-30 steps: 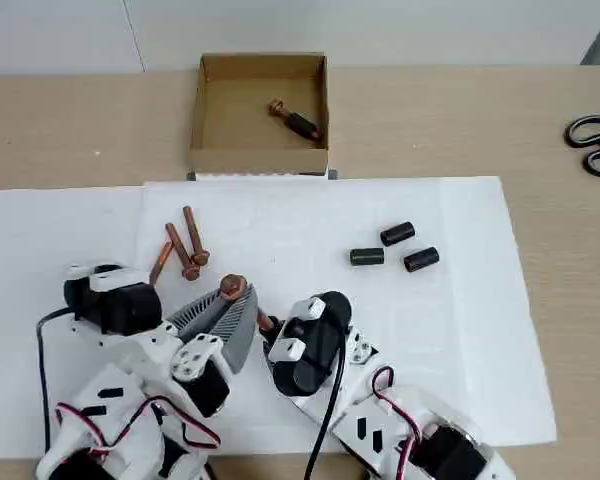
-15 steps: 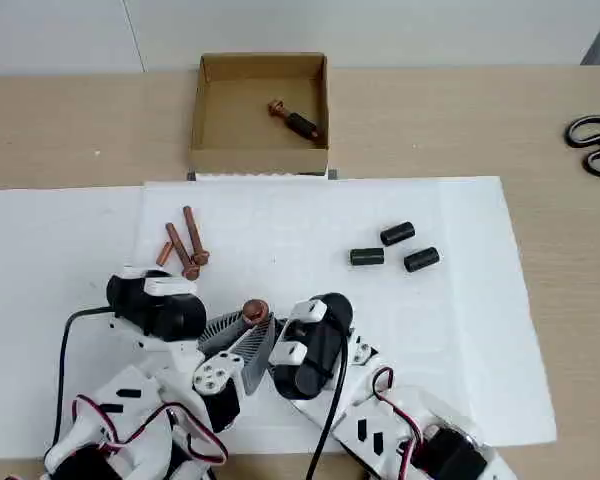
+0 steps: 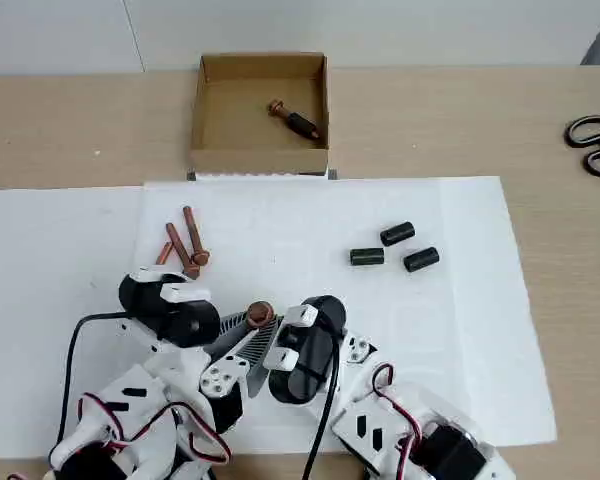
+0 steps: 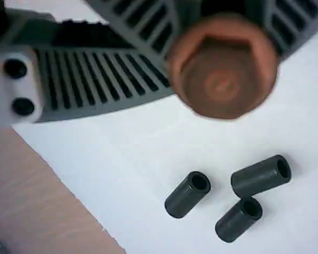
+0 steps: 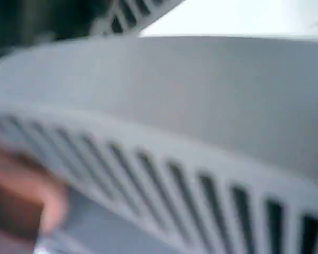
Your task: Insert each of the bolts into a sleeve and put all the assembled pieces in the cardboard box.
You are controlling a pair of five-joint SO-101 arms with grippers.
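Only one finished bolt-in-sleeve piece (image 3: 298,123) lies in the brown cardboard box (image 3: 230,125). The left gripper (image 3: 254,323) pinches a copper bolt (image 3: 259,314); three black sleeves (image 3: 367,257) wait off to its right.

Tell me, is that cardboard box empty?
Not empty: one bolt-and-sleeve piece lies inside the cardboard box, near its right wall.

**One bolt gripped, one piece boxed**

You have a copper hex-head bolt (image 3: 259,314) clamped head-up in the left gripper (image 3: 254,326). Three more copper bolts (image 3: 185,248) lie bunched on the white paper sheet (image 3: 280,215). Three black cylindrical sleeves (image 3: 395,248) lie on their sides, well apart from them. The open brown cardboard box (image 3: 260,160) holds one assembled bolt-and-sleeve piece (image 3: 296,121).
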